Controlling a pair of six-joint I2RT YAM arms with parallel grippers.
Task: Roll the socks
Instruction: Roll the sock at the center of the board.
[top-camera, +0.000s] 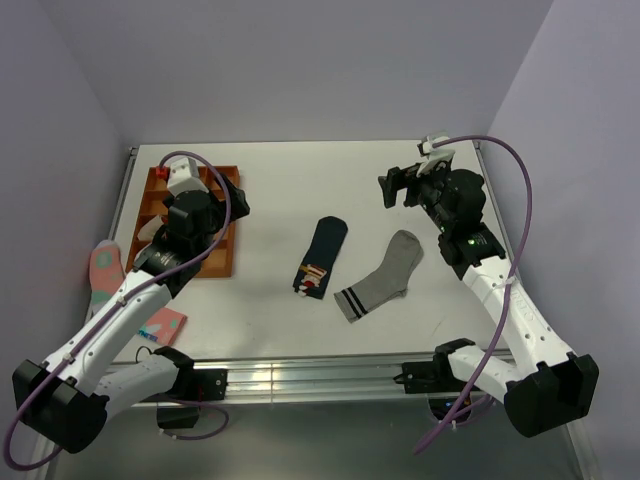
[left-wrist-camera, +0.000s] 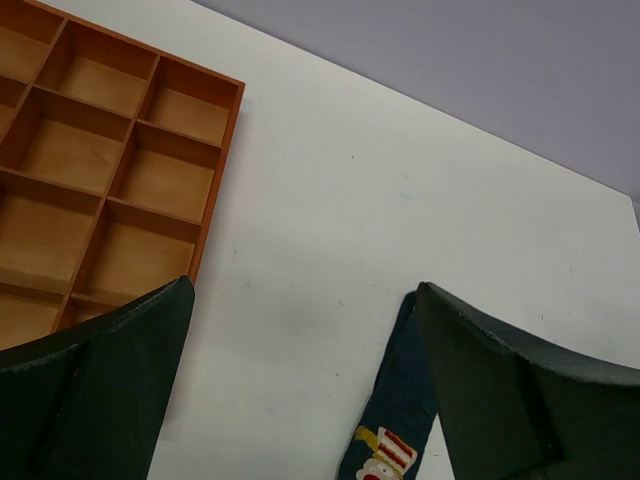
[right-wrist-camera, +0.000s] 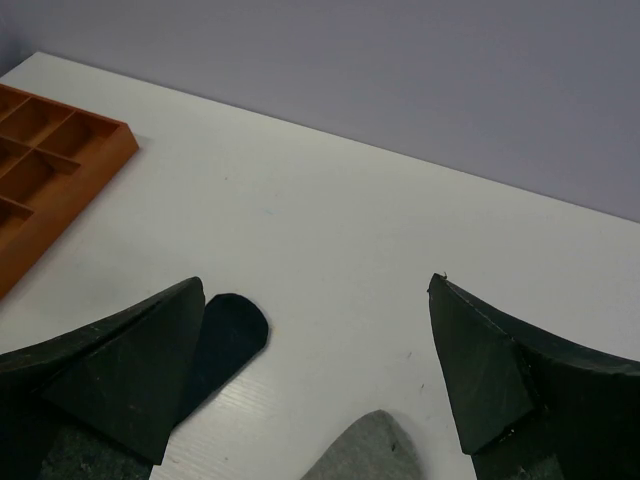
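From above, the left arm (top-camera: 150, 285) covers much of the tray (top-camera: 222, 255). Something pale (top-camera: 148, 231) inside it, perhaps a bundle, cannot be made out. In the left wrist view a finger (left-wrist-camera: 520, 400) hides part of the navy sock (left-wrist-camera: 395, 420). The right wrist view's bottom edge cuts the grey sock (right-wrist-camera: 362, 452) down to its toe.

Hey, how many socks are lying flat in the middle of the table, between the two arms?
2: a navy sock near the centre, and a grey sock just to its right. Nothing there seems hidden.
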